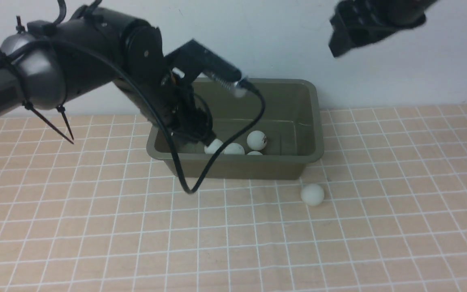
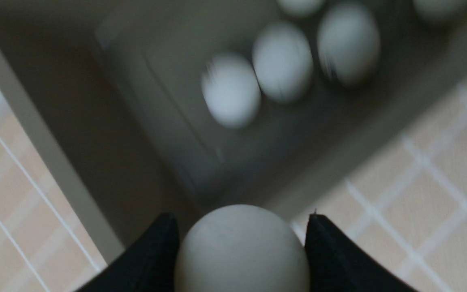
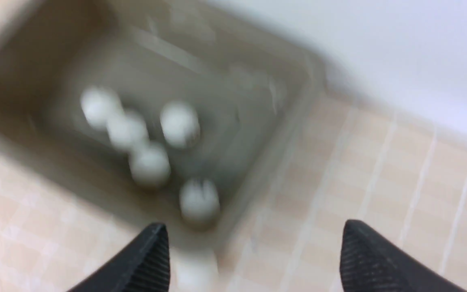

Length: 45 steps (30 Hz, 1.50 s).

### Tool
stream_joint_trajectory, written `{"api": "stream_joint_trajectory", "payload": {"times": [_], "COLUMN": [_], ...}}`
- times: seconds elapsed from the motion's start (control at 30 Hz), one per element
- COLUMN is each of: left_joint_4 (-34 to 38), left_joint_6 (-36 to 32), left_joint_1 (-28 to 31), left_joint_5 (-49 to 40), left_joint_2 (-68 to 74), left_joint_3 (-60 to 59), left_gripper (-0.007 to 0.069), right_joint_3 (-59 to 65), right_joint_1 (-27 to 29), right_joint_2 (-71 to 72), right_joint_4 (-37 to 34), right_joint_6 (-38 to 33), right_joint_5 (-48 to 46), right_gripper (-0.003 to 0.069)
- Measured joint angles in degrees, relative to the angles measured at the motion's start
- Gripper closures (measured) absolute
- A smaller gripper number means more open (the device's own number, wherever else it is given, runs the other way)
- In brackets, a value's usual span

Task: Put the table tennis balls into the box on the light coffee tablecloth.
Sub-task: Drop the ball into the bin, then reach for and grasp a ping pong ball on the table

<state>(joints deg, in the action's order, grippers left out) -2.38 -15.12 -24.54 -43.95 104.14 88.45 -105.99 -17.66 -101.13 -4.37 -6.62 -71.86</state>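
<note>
The olive-green box (image 1: 237, 167) stands on the light coffee tablecloth (image 1: 95, 227) near the back wall. Several white table tennis balls (image 1: 256, 140) lie inside it, seen blurred in the left wrist view (image 2: 282, 61) and the right wrist view (image 3: 178, 121). One ball (image 1: 312, 194) rests on the cloth just outside the box's front right corner. My left gripper (image 1: 207, 140) reaches into the box's left part, shut on a white ball (image 2: 241, 247) between its black fingers (image 2: 330, 251). My right gripper (image 3: 255, 225) is open and empty, raised high at the upper right (image 1: 341, 44).
A white wall runs right behind the box. The left arm's black cable (image 1: 193, 186) loops down in the air in front of the box's front wall.
</note>
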Motion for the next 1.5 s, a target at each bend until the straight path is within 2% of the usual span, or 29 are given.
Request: {"api": "stream_joint_trajectory", "payload": {"times": [0.27, 0.4, 0.6, 0.7, 0.9, 1.0, 1.17, 1.5], "left_joint_4": [4.8, 13.1, 20.8, 21.8, 22.5, 22.4, 22.3, 22.2], "left_joint_6": [0.4, 0.4, -2.1, -4.1, -5.2, -5.5, -5.6, -6.6], "left_joint_1": [0.7, 4.0, 8.4, 8.8, 8.7, 8.8, 10.1, 14.1], "left_joint_5": [4.0, 3.9, 1.7, 0.2, -2.0, -6.8, -13.8, -16.4], "left_joint_2": [8.9, 15.8, 20.7, 21.2, 21.2, 21.2, 20.6, 15.6], "left_joint_3": [7.4, 11.7, 17.2, 18.9, 21.3, 24.1, 29.5, 30.9], "left_gripper": [0.0305, 0.0304, 0.0269, 0.0262, 0.0262, 0.0262, 0.0262, 0.0262], "right_joint_3": [25.8, 40.4, 52.9, 54.8, 54.9, 54.7, 51.0, 45.4], "right_joint_1": [0.4, 0.4, 0.4, 0.4, -0.8, -3.5, -5.1, -5.1], "right_joint_2": [11.0, 16.5, 16.2, 13.1, 7.5, 4.1, -0.3, -4.5], "right_joint_4": [-0.6, -2.8, -6.3, -8.4, -12.7, -14.7, -15.4, -15.5], "right_joint_6": [-1.8, -2.1, -6.9, -8.9, -14.0, -16.3, -15.9, -14.3], "right_joint_5": [3.1, 16.4, 34.1, 41.4, 48.0, 50.6, 51.3, 51.3], "right_gripper": [0.0155, 0.0171, 0.0176, 0.0176, 0.0176, 0.0176, 0.0176, 0.0176]}}
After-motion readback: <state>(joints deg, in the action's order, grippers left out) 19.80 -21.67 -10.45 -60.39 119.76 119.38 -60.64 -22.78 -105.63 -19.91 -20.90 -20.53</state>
